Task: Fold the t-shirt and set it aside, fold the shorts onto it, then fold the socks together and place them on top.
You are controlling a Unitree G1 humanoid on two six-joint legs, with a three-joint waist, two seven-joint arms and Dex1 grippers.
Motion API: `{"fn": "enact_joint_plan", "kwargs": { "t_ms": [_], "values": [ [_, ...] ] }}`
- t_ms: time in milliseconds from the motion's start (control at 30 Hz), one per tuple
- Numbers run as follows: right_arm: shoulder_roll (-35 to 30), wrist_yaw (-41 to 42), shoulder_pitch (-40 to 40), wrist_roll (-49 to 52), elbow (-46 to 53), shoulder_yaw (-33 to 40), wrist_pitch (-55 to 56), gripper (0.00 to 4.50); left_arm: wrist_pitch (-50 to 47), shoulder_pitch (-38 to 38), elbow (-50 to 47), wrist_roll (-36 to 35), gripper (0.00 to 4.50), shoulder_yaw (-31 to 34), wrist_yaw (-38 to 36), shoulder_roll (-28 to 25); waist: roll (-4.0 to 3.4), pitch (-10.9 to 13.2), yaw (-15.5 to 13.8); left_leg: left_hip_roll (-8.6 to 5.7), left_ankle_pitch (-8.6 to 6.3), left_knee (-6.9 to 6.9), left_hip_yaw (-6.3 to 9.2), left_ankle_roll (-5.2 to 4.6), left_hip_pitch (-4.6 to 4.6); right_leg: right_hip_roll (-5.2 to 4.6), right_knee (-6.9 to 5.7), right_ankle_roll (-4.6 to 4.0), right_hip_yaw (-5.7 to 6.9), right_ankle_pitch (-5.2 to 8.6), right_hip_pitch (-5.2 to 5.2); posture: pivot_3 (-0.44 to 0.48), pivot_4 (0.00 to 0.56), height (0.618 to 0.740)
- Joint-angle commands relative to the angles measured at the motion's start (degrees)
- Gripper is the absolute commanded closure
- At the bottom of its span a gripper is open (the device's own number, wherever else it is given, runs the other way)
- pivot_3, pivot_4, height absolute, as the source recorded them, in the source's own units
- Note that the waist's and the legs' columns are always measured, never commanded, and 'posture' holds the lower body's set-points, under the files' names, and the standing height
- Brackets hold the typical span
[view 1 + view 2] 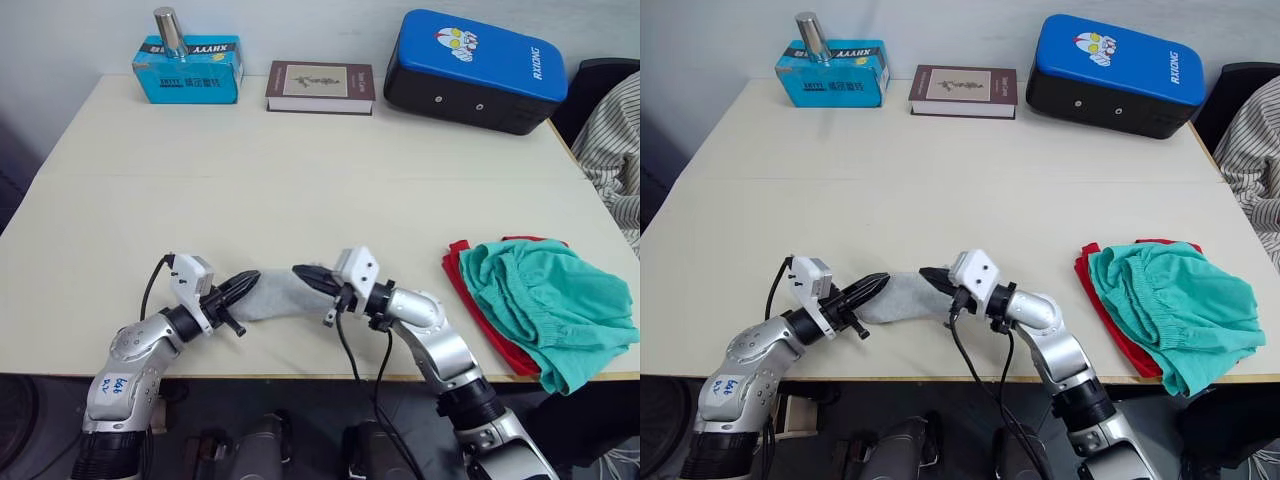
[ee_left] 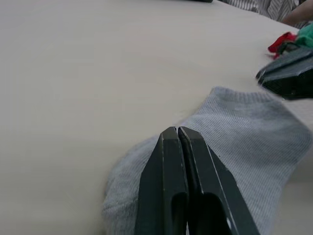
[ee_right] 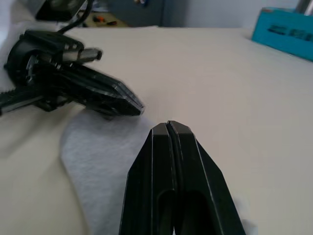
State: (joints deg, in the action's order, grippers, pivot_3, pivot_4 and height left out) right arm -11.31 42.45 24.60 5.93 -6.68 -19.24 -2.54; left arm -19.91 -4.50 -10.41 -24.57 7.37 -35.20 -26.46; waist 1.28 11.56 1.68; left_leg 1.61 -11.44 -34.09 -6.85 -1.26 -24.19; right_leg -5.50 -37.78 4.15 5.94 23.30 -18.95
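Observation:
A light grey sock (image 1: pixel 277 292) lies flat near the table's front edge, stretched between my two grippers. My left gripper (image 1: pixel 248 281) is shut, its tips over the sock's toe end (image 2: pixel 127 166). My right gripper (image 1: pixel 303 272) is also shut, its tips over the cuff end (image 3: pixel 93 156). I see no cloth pinched between either pair of fingers. The two grippers point at each other, a short gap apart. At the right, the teal shorts (image 1: pixel 545 300) lie bunched on top of the red t-shirt (image 1: pixel 461 272), of which only an edge shows.
Along the back edge stand a blue tissue box (image 1: pixel 188 70) with a metal cylinder (image 1: pixel 170 32) on it, a brown book (image 1: pixel 320 87) and a blue-and-black case (image 1: pixel 475 70). A person in striped clothing (image 1: pixel 615 150) sits at the far right.

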Motion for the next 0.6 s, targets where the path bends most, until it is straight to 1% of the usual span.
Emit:
{"fn": "enact_joint_plan", "kwargs": {
  "t_ms": [33,167,267,333,400,433,500,533,567,600],
  "values": [
    [-0.64,0.88,1.01,-1.94,-4.9,-0.46,1.84,4.5,0.68,-0.21,0.92,2.76,4.45,-0.98,0.59,-0.78,0.0,0.0,-0.07,0.0,0.0,0.0,0.01,0.0,0.0,0.0,-0.01,0.0,0.01,0.0,0.0,0.0,0.15,0.74],
    [-0.89,1.49,1.22,-2.3,-7.18,0.11,3.29,4.5,0.17,-0.78,1.58,2.61,4.45,-0.28,1.02,-0.43,0.03,-0.02,-0.03,0.01,0.01,-0.03,0.02,0.01,0.03,0.0,0.0,0.0,0.01,0.0,0.04,0.0,0.15,0.74],
    [-1.37,3.01,0.86,-2.0,-6.45,-0.21,3.72,4.5,-1.19,1.15,-1.04,-3.61,4.45,3.18,-3.74,-1.75,0.03,-0.02,0.18,0.02,0.02,-0.03,0.03,0.02,0.04,0.0,-0.01,0.0,0.01,0.0,0.05,0.0,0.15,0.74],
    [-1.58,3.88,0.79,-2.13,-6.0,-0.63,3.74,4.5,-6.04,2.32,-2.55,-10.08,4.45,7.88,-5.16,-3.39,0.03,-0.02,0.34,0.04,0.0,-0.02,0.02,0.05,0.04,0.0,-0.03,0.0,0.02,0.0,0.03,0.0,0.15,0.74],
    [-1.66,4.61,0.8,-2.12,-5.64,-0.95,3.62,4.5,-10.06,2.52,-2.73,-12.93,4.07,10.8,-4.93,-5.33,0.03,-0.02,0.33,0.06,0.0,-0.02,0.06,0.09,0.05,0.02,-0.06,-0.01,0.04,0.0,0.03,0.0,0.15,0.74],
    [-1.7,5.17,0.99,-2.31,-5.57,-1.36,3.7,4.5,-14.26,1.56,-1.72,-15.45,3.87,13.11,-4.86,-7.96,0.03,-0.02,0.29,0.06,0.0,-0.02,0.09,0.1,0.05,0.02,-0.07,-0.01,0.06,0.0,0.03,0.0,0.15,0.74],
    [-1.62,5.73,1.34,-2.81,-5.73,-1.91,4.13,4.5,-22.67,-0.77,0.54,-20.15,3.25,16.82,-4.22,-12.62,0.05,-0.01,0.26,0.06,0.01,-0.02,0.13,0.11,0.05,0.03,-0.08,-0.01,0.07,0.0,0.03,0.0,0.15,0.74],
    [-1.46,5.82,1.55,-2.97,-5.91,-2.02,4.21,4.5,-28.89,-1.93,1.52,-23.18,2.96,17.34,-5.14,-15.92,0.06,-0.01,0.27,0.05,0.02,-0.02,0.15,0.12,0.05,0.03,-0.09,-0.01,0.08,0.0,0.03,0.0,0.15,0.74],
    [-1.31,5.79,1.74,-3.11,-6.15,-2.02,4.31,4.5,-34.37,-3.33,2.58,-25.58,2.63,17.43,-5.05,-17.99,0.06,-0.01,0.27,0.05,0.02,-0.02,0.16,0.12,0.04,0.03,-0.09,-0.01,0.07,0.0,0.03,0.0,0.15,0.74],
    [-1.15,5.78,1.9,-3.24,-6.38,-1.98,4.4,4.5,-38.71,-4.43,3.34,-26.49,2.35,16.69,-4.81,-20.05,0.06,-0.01,0.26,0.04,0.02,-0.02,0.17,0.12,0.05,0.03,-0.08,-0.01,0.06,0.0,0.03,0.0,0.15,0.74]
  ]
}}
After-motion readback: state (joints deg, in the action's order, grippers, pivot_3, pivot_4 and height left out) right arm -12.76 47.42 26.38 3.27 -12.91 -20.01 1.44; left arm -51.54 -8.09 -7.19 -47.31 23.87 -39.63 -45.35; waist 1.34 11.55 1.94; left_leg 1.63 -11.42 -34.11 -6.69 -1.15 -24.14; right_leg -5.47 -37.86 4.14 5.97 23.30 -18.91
